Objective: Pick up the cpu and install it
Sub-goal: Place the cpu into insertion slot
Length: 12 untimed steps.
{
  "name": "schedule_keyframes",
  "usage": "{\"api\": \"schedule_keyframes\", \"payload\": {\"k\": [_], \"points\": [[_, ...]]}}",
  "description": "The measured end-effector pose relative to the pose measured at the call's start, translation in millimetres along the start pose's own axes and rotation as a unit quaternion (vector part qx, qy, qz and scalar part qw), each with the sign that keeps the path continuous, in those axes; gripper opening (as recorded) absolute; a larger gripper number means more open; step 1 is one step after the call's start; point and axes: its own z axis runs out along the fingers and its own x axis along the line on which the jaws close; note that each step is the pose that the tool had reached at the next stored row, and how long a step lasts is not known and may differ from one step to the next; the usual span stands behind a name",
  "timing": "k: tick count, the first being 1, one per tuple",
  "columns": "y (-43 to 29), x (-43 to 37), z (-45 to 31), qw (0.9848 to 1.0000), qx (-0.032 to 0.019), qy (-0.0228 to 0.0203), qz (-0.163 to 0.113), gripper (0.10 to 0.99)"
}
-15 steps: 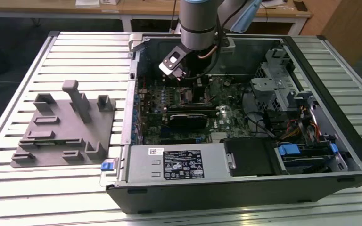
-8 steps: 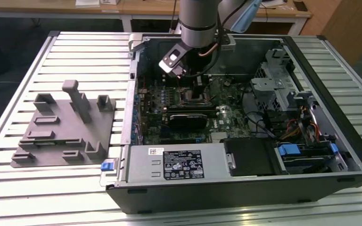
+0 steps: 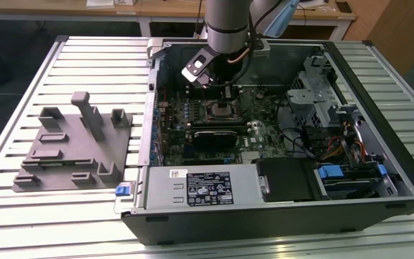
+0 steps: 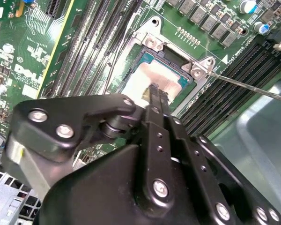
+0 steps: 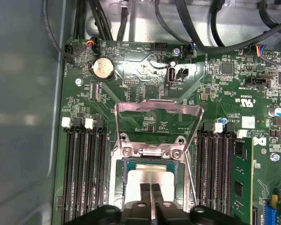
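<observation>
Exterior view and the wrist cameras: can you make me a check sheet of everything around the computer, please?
Surface: slatted metal table, with the open computer case lying on it.
Job's things: cpu lies flat in the socket; the socket's metal cover is tipped up.
Clutter: grey plastic tray on the table, on the exterior view's left of the case.
Grippers: gripper shut, tips at the cpu's top.
Cables: black cables run past the motherboard; coloured wires lie inside the case.
Surroundings: wooden desks behind the table.
</observation>
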Motion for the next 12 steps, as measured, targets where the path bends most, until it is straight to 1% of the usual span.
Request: {"api": "schedule_keyframes", "payload": {"k": [1,8,12], "points": [[0.0,-0.1,-0.1,1.0000,0.0001,-0.0001,0.000,0.114],[-0.1,-1.7,-0.3,1.0000,0.0002,0.0002,0.000,0.106],[0.4,-1.8,-2.2,1.0000,0.0012,0.0002,0.000,0.106]]}}
